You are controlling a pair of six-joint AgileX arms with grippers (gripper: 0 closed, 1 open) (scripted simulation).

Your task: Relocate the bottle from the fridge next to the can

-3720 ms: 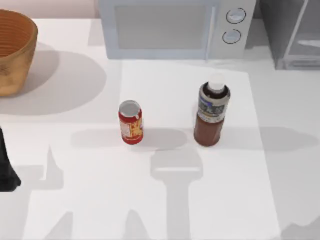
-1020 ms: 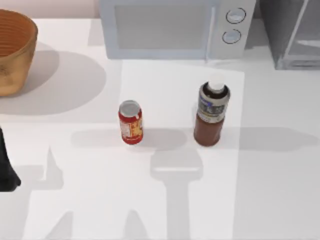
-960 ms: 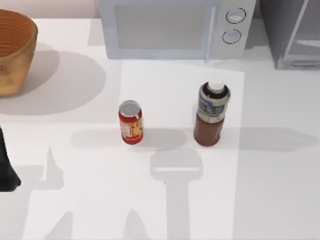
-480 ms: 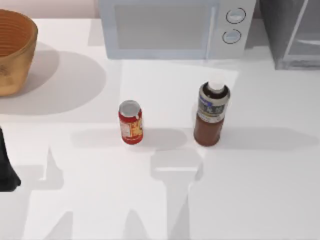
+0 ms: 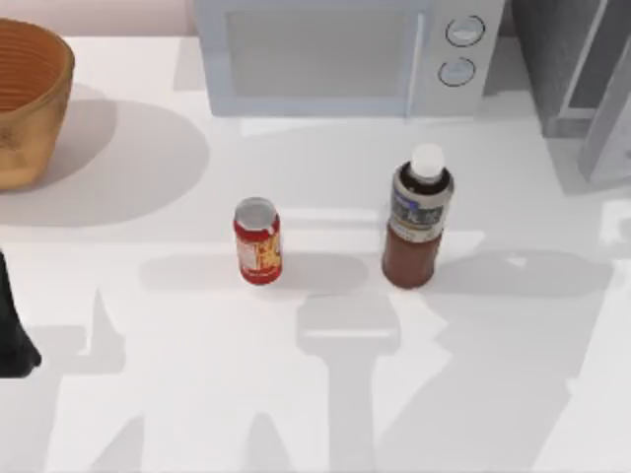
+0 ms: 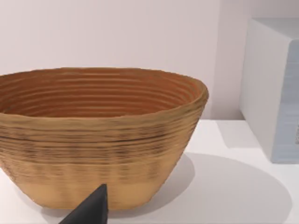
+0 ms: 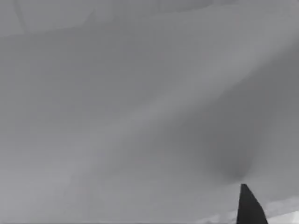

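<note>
Bottle [image 5: 418, 229] stands free beside can [image 5: 258, 240], far from left arm [image 5: 14, 330], its grip unreadable; careless passes could topple either.

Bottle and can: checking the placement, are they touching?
Apart. The top view shows bare table between the bottle and the can.

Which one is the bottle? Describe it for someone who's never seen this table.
Start at the light-grey microwave along the table's back edge, the one with two round knobs. Below the knobs, out on the open white table, the bottle stands upright. It holds a reddish-brown drink, has a white cap and a grey-and-blue label, and is taller than the short red can to its left.
</note>
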